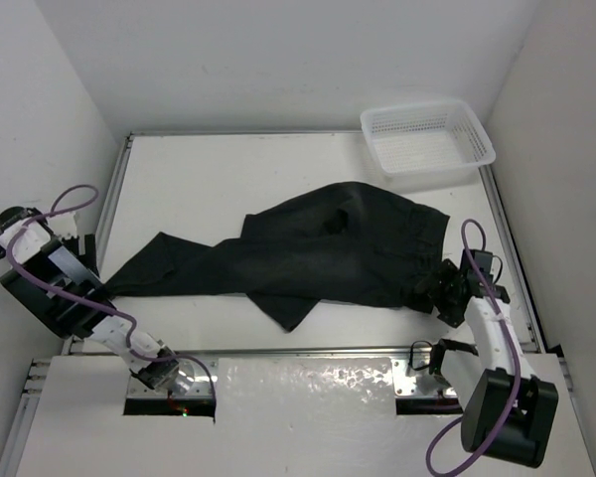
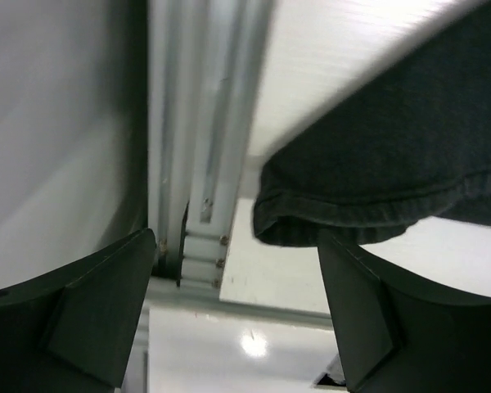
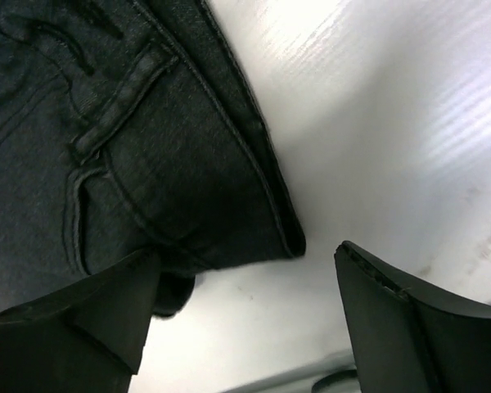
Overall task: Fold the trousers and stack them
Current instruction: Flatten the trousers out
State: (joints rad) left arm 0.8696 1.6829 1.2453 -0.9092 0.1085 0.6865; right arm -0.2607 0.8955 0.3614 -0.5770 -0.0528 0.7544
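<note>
1. While the trousers (image 1: 308,260) are spread crumpled across the table (image 1: 199,179), one leg stretched left and the other bunched, a lopsided fold is risked. The basket (image 1: 437,165), far right, is close behind the trousers.
2. The left gripper (image 2: 237,278) is held wide open and empty beside the leg hem (image 2: 344,221). The side rail (image 2: 200,164) nearby could be struck.
3. The right gripper (image 3: 245,303) is held wide open and empty by the waistband corner (image 3: 229,221). A single layer might be pinched.

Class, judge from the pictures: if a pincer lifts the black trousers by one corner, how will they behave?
Probably floppy: the trousers lie wrinkled and folded over themselves, so the rest would likely drape and trail. The thick seamed waistband suggests that end is heavier.
</note>
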